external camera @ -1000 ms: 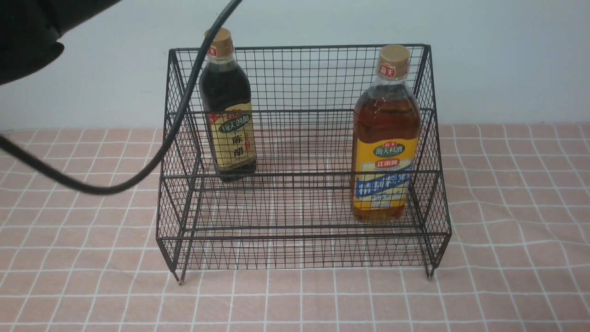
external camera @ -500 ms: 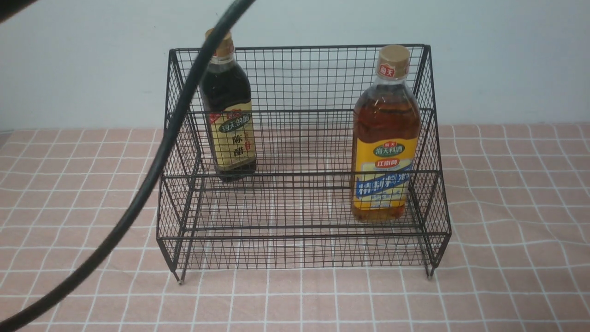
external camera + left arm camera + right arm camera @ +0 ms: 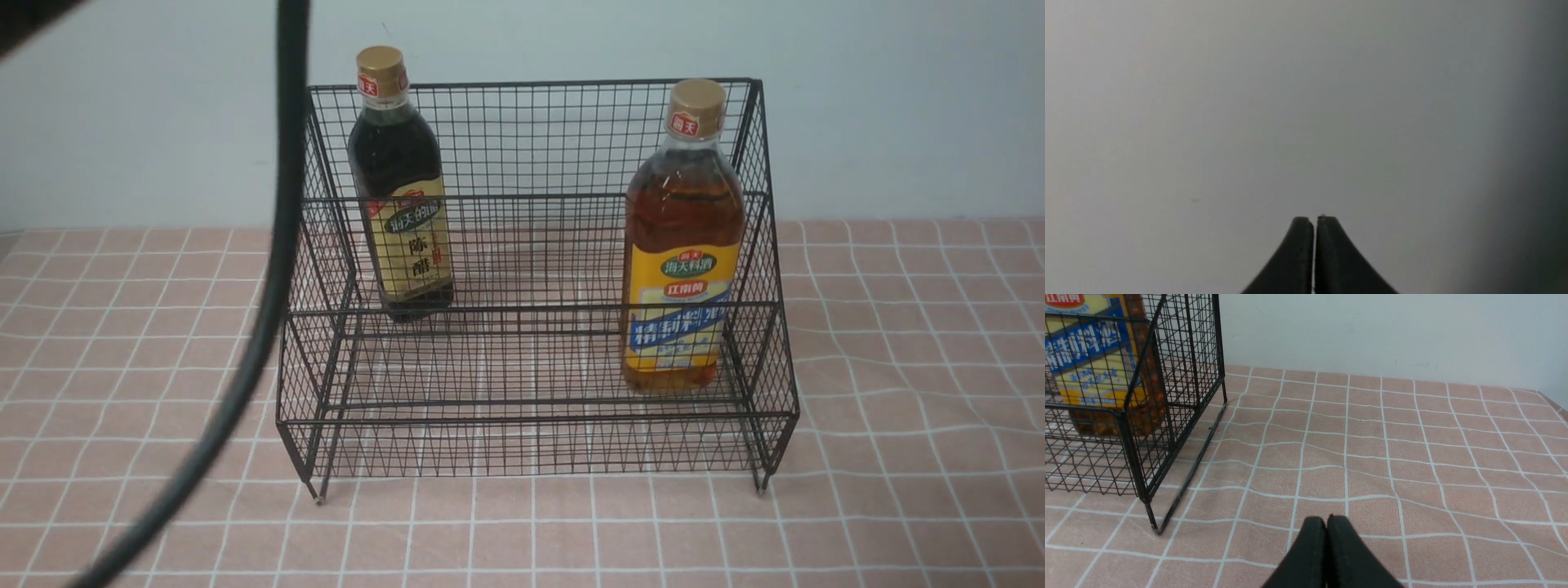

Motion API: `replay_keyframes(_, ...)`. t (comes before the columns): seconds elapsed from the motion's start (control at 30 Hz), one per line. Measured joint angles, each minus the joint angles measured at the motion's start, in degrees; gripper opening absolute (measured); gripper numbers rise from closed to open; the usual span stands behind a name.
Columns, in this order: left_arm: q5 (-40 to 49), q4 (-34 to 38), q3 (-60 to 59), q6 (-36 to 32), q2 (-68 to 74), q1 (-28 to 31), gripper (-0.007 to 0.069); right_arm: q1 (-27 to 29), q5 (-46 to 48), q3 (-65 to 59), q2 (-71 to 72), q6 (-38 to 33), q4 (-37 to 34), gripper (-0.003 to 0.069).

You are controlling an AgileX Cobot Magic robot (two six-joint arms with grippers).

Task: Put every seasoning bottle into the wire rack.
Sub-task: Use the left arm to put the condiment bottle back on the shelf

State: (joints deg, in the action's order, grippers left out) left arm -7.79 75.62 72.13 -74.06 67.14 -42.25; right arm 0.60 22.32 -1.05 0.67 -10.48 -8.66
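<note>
The right gripper has its jaws pressed flat together with nothing between them, and it hangs low over the pink checked tablecloth. Ahead of it and off to one side, well apart from its tips, stands the wire rack, with a corner foot on the cloth. The end of the rack nearest this gripper holds the amber bottle, upright on the lower tier just inside the side mesh.

The left gripper is also closed tight, tip against tip, and grips nothing. Beyond its tips there is only a plain grey surface, so where the rack lies from it cannot be told.

From the front, both bottles stand upright inside the rack and well apart from each other. The dark bottle is on the upper rear tier toward the rack's left end. The amber one is on the lower front tier at the right end, the side toward the right gripper. A thick black cable hangs close to the camera, crossing in front of the rack's left edge
</note>
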Motion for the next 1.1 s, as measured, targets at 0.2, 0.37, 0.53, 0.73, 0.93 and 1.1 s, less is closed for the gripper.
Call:
replay_keyframes(0.2, 4.88, -2.32, -2.83, 3.78, -0.21, 0.00, -0.0007, 0.00, 0.00, 0.00, 0.00, 0.00, 0.00, -0.0014)
replay_keyframes(0.37, 7.79, -2.77, -5.98, 2.81, -0.53, 0.00, -0.0007, 0.00, 0.00, 0.00, 0.00, 0.00, 0.00, -0.0014)
replay_keyframes(0.53, 12.58, -3.00, -6.54, -1.72, -0.53, 0.00, -0.0007, 0.00, 0.00, 0.00, 0.00, 0.00, 0.00, -0.0014)
replay_keyframes(0.73, 17.92, -4.10, -6.54, -4.60, -0.53, 0.00, -0.0007, 0.00, 0.00, 0.00, 0.00, 0.00, 0.00, -0.0014)
replay_keyframes(0.93, 22.09, -10.58, -6.95, -2.67, -0.60, 0.00, -0.0007, 0.00, 0.00, 0.00, 0.00, 0.00, 0.00, -0.0014)
replay_keyframes(1.1, 23.64, -25.75, -7.48, 11.76, -1.18, 0.61, -0.0007, 0.00, 0.00, 0.00, 0.00, 0.00, 0.00, -0.0014)
